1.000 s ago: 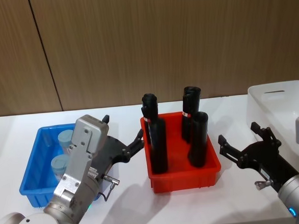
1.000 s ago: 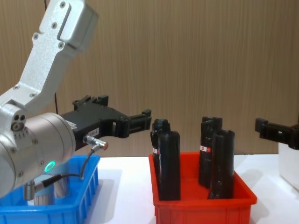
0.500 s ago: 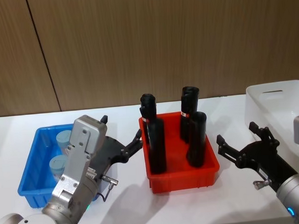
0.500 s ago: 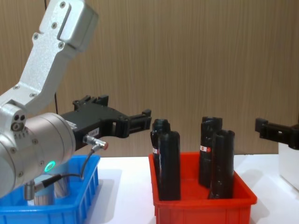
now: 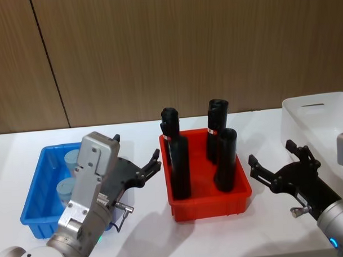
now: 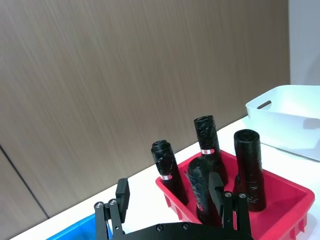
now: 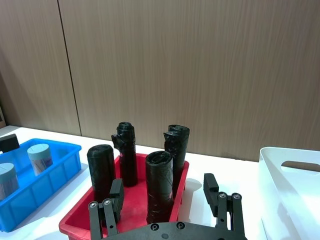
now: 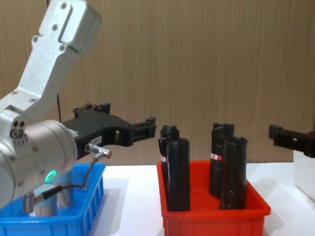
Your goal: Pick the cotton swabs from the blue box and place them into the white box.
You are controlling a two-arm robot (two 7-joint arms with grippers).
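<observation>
Currently, the left pincer is hovering released and empty at the lower left of the head view, by the right edge of the blue box, where two swabs are standing upright. The right pincer is hanging spread and empty at the lower right, between the red bin of black bottles and the white box at the right edge.

cotton swabs upright in blue box
</observation>
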